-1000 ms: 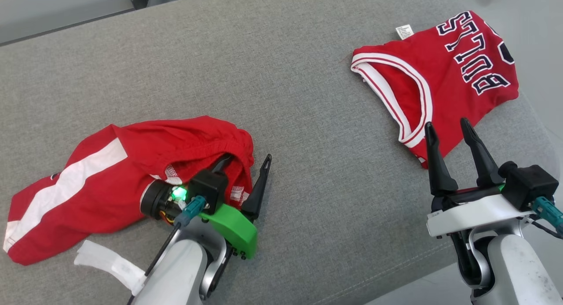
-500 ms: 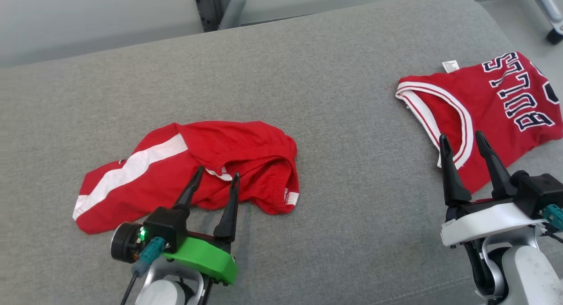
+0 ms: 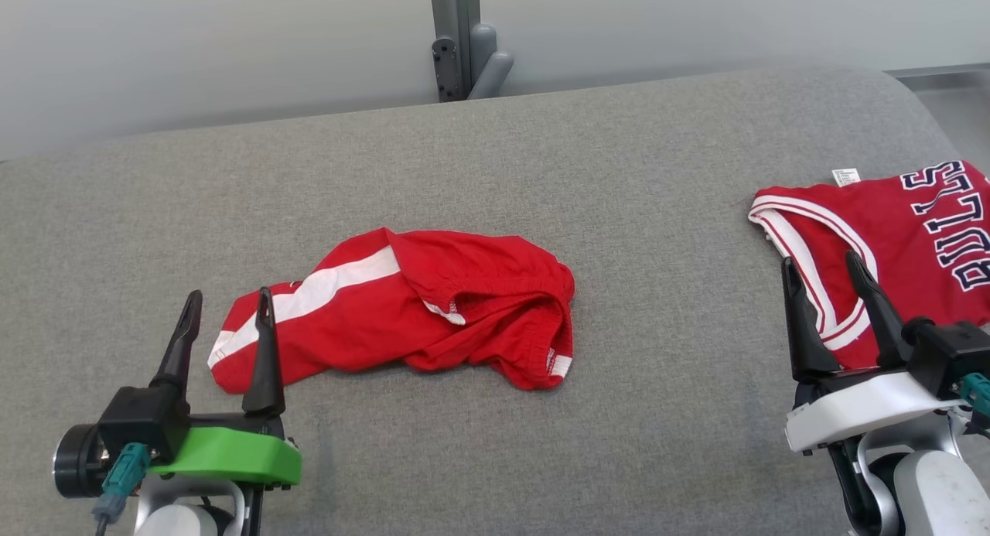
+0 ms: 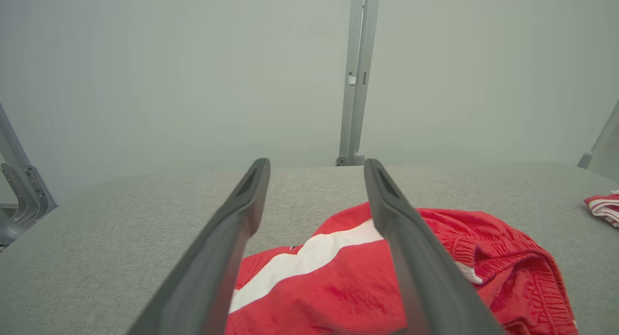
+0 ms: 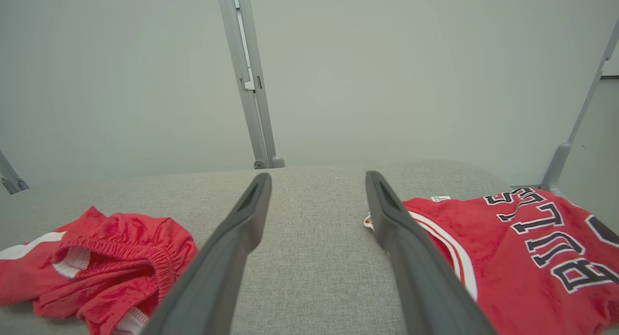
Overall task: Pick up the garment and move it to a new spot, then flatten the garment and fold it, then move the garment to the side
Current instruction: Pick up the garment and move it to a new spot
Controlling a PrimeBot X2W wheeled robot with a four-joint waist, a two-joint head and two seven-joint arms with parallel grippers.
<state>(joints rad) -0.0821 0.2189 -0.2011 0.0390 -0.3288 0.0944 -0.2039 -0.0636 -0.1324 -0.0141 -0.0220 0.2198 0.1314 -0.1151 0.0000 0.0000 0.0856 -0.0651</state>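
The garment, a pair of red shorts (image 3: 433,304) with a white side stripe, lies crumpled in the middle of the grey padded table (image 3: 495,157), waistband to the right. My left gripper (image 3: 230,294) stands open at the lower left, its fingers just in front of the shorts' left leg end and holding nothing. In the left wrist view the shorts (image 4: 314,296) lie beyond the open left gripper (image 4: 316,162). My right gripper (image 3: 819,259) is open at the lower right, empty, fingers rising in front of a red jersey. The right wrist view has the shorts (image 5: 111,257) to the left of the right gripper (image 5: 317,175).
A red "BULLS" jersey (image 3: 913,234) with white trim lies flat at the table's right end, also the jersey (image 5: 508,257) in the right wrist view. A grey metal post (image 3: 456,41) stands behind the table's far edge. Bare fabric lies between the two garments.
My left gripper has pulled back from the shorts' waistband to the lower left, leaving the shorts on the table. The head camera has tilted up, shifting the whole picture. The right gripper has shifted slightly.
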